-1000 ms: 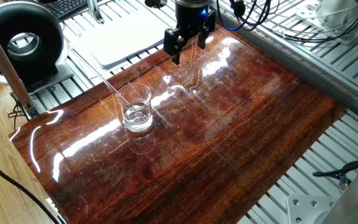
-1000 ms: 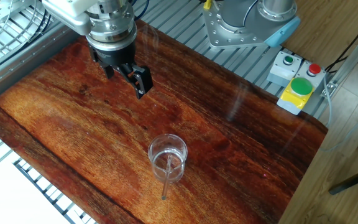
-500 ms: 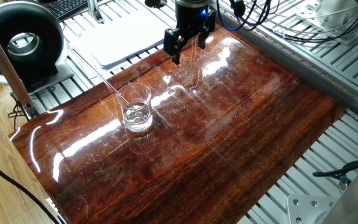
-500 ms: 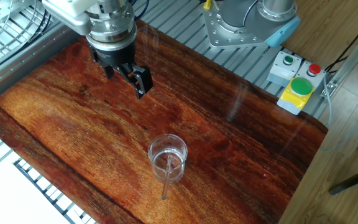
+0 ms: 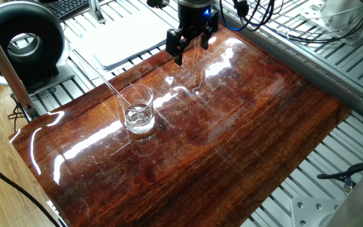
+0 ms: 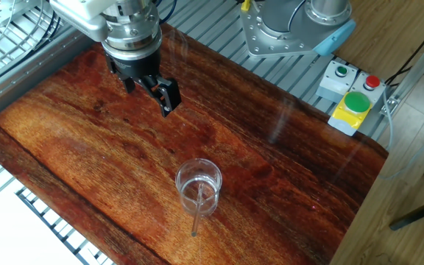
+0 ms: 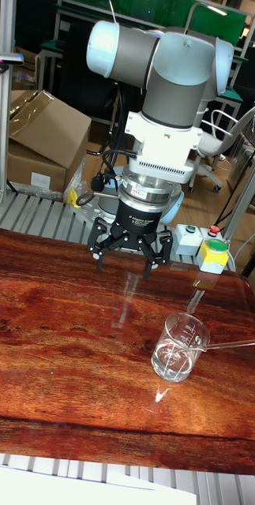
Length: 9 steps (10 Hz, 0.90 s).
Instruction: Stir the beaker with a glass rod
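The grey-and-white arm (image 7: pixel 170 71) points its black two-finger gripper (image 7: pixel 125 264) straight down above the glossy red-brown wooden tabletop (image 5: pixel 244 126), fingers spread and empty. Well apart from it, the small clear glass beaker (image 5: pixel 138 110) stands upright, with the thin transparent glass rod (image 5: pixel 106 79) leaning inside.

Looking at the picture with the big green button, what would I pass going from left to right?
The open gripper → the beaker → the robot's grey base → the button box.
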Each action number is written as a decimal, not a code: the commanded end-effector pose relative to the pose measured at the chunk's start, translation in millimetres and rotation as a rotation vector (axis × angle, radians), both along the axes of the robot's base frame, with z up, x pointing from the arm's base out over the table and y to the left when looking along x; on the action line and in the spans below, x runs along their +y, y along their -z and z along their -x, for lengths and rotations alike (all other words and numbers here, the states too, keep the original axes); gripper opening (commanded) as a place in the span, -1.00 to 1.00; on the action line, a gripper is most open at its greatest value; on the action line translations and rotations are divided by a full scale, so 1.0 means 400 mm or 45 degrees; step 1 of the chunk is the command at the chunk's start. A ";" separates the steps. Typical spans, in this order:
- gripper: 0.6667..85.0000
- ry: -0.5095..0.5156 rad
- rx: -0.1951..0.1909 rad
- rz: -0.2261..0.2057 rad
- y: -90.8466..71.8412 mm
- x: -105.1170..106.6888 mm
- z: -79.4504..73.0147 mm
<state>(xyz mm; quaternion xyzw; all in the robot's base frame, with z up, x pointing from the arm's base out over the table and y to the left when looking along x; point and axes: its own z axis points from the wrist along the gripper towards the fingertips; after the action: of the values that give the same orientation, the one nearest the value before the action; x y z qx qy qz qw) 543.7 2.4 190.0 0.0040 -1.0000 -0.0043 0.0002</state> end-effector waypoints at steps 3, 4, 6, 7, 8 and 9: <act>-0.99 -0.107 0.094 -0.033 -0.001 0.025 0.050; -0.99 -0.107 0.094 -0.033 -0.001 0.025 0.050; -0.99 -0.107 0.094 -0.033 -0.001 0.025 0.050; -0.99 -0.107 0.094 -0.033 0.000 0.025 0.050; -0.99 -0.111 0.094 -0.033 -0.001 0.025 0.050; -0.99 -0.123 0.088 -0.034 -0.002 0.024 0.049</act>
<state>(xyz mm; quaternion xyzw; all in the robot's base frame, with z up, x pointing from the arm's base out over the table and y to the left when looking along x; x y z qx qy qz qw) 524.7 9.0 189.2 0.0455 -0.9983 -0.0107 0.0357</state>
